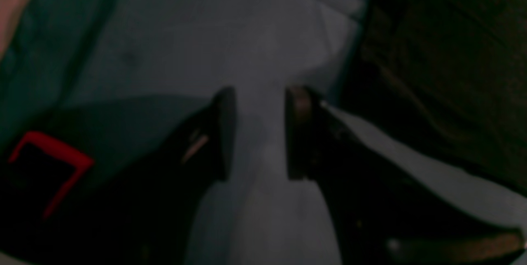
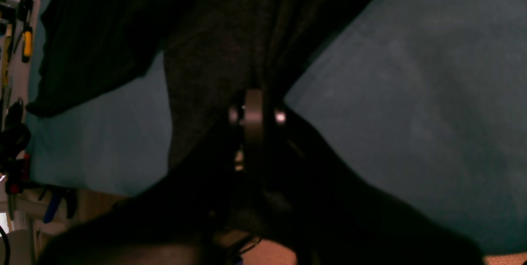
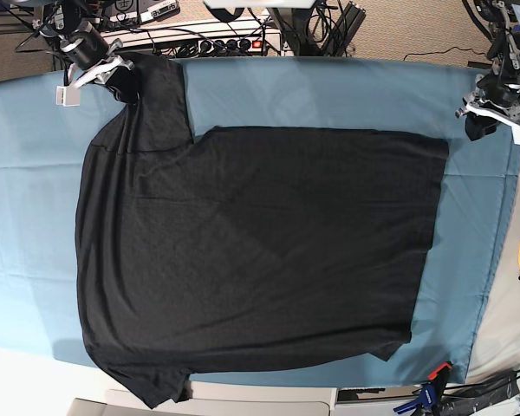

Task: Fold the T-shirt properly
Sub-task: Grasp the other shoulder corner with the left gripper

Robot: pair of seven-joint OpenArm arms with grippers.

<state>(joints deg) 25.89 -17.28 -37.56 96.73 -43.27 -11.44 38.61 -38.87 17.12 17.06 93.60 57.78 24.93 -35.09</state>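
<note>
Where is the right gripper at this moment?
In the base view, the right gripper sits at the upper left, shut on a T-shirt sleeve near the teal table cloth's far edge.

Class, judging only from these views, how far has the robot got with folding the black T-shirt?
Done: the T-shirt lies spread flat on the teal cloth; no fold shows. In hand: the right gripper is shut on the sleeve at the far corner; the left gripper is open, off the shirt, over cloth. Left: every fold.

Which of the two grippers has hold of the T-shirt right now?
The right gripper, at the base view's top left, is shut on the T-shirt sleeve. The left gripper stands open over the teal table cloth, holding nothing.
</note>
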